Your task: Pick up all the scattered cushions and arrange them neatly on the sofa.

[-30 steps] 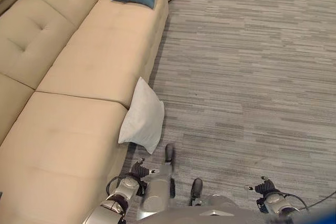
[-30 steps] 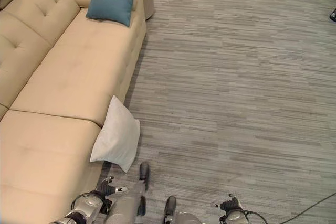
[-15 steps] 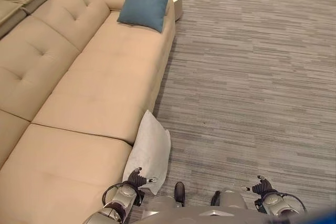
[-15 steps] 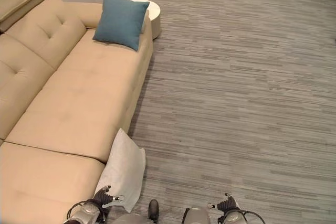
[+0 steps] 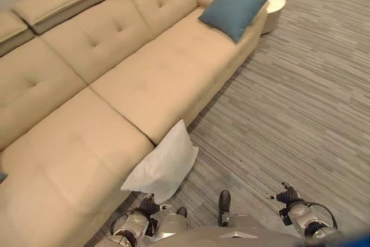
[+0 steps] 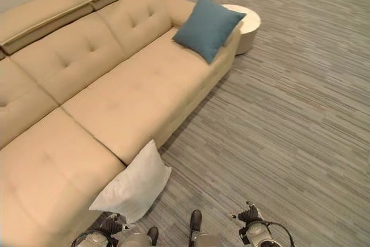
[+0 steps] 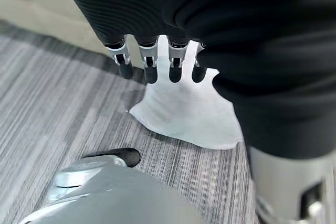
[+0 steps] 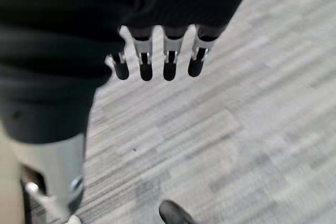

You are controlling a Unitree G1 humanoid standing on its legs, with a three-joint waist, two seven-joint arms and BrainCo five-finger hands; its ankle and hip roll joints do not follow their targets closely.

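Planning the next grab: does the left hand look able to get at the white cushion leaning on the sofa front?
Probably yes. The left hand hangs open just short of the white cushion, nothing between them; the right hand hangs over bare carpet.

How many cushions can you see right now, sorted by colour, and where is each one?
Teal cushion: 1, standing on the far end of the sofa seat.
White cushion: 1, on the floor leaning against the sofa front, just ahead of the left hand.
Total: 2 cushions.
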